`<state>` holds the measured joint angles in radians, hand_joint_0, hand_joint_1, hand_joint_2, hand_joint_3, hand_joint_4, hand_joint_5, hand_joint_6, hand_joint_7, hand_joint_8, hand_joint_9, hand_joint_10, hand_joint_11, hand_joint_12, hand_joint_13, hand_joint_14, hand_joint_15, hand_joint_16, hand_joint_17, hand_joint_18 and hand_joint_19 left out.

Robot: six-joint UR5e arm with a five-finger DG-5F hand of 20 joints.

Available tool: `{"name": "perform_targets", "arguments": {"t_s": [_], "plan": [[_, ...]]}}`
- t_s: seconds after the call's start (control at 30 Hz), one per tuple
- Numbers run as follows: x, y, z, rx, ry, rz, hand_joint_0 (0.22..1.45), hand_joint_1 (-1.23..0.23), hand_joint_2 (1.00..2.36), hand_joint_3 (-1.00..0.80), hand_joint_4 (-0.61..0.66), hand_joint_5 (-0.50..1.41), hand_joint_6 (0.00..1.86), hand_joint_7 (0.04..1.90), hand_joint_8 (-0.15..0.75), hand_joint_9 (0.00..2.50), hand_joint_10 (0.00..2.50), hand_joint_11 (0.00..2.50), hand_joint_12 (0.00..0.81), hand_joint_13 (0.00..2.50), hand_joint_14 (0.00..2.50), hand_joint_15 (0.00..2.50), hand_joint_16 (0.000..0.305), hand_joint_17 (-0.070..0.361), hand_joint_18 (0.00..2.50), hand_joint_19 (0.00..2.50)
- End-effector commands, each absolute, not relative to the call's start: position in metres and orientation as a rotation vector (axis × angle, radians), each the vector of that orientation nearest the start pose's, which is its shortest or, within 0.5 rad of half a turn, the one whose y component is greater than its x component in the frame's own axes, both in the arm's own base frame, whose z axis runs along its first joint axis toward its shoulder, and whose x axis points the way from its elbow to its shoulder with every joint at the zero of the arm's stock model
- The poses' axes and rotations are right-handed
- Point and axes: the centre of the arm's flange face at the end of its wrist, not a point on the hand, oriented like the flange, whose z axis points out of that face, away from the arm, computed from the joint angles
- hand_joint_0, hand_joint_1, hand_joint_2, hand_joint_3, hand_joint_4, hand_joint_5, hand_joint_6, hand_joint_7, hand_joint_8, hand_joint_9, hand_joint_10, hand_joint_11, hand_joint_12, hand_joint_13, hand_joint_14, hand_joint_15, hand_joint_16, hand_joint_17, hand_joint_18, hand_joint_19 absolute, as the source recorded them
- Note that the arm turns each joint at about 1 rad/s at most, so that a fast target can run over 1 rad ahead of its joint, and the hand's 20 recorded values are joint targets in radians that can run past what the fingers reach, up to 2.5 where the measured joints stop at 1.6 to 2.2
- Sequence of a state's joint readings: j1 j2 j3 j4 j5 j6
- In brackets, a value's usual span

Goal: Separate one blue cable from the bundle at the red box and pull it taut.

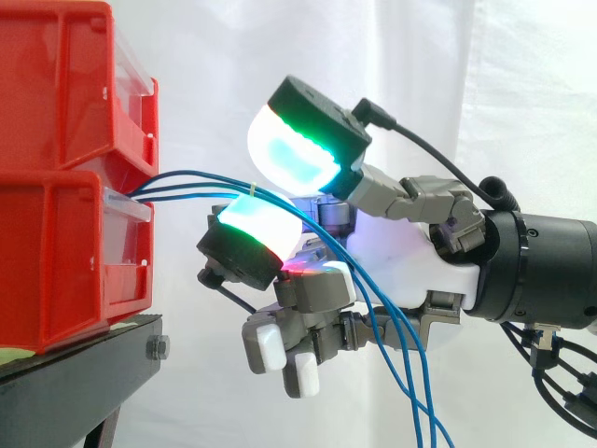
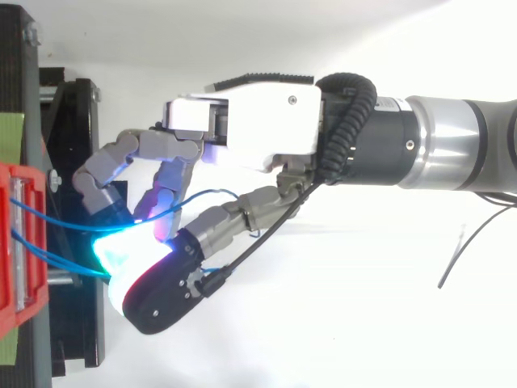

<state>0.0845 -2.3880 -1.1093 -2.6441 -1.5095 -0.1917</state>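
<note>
Hand closed round the blue cables just beside the red bins.

Side view: the cables are seen leaving the front of the lower bin. They are gathered by a pale tie near the bins and passed between the green-white glowing fingertips. From there they hang down, away from the bins, past the palm. The pads are curled over and under the bundle, and the other fingers are folded below it. The bins are carried on a black stand.
Top view: the hand is set near the bins, above the stand. Cables are traced from the bin front to the overlapping cyan pads. Glare is strong there, so it is perhaps the whole bundle that is caught rather than one strand.
</note>
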Motion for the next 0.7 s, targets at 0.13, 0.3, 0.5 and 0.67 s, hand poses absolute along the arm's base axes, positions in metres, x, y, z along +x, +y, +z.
{"name": "perform_targets", "arguments": {"t_s": [0.13, 0.3, 0.5, 0.67], "plan": [[0.7989, -0.0723, 0.2330, 0.968, 1.190, 1.147, 0.42, -0.57, 1.00, -0.50, 0.15, -0.09, 0.88, 1.34, 0.403, 1.37, 0.02, 1.00, 0.442, 1.13, 0.02, 0.66, 0.060, 0.134, 1.15, 0.68], [0.7991, -0.0731, 0.2318, 0.973, 1.186, 1.141, 0.45, -0.82, 1.00, -0.50, 0.17, -0.12, 0.89, 1.33, 0.378, 1.32, 0.02, 1.07, 0.415, 1.20, 0.03, 0.79, 0.055, 0.123, 1.13, 0.68], [0.7983, -0.0732, 0.2308, 0.980, 1.194, 1.138, 0.47, -0.89, 1.00, -0.50, 0.16, -0.15, 0.90, 1.30, 0.365, 1.27, 0.02, 1.22, 0.399, 1.22, 0.03, 0.95, 0.052, 0.118, 1.10, 0.68], [0.7987, -0.0731, 0.2325, 0.982, 1.182, 1.132, 0.49, -0.86, 1.00, -0.50, 0.17, -0.15, 0.90, 1.30, 0.349, 1.28, 0.02, 1.39, 0.387, 1.28, 0.03, 1.20, 0.051, 0.116, 1.09, 0.71]]}}
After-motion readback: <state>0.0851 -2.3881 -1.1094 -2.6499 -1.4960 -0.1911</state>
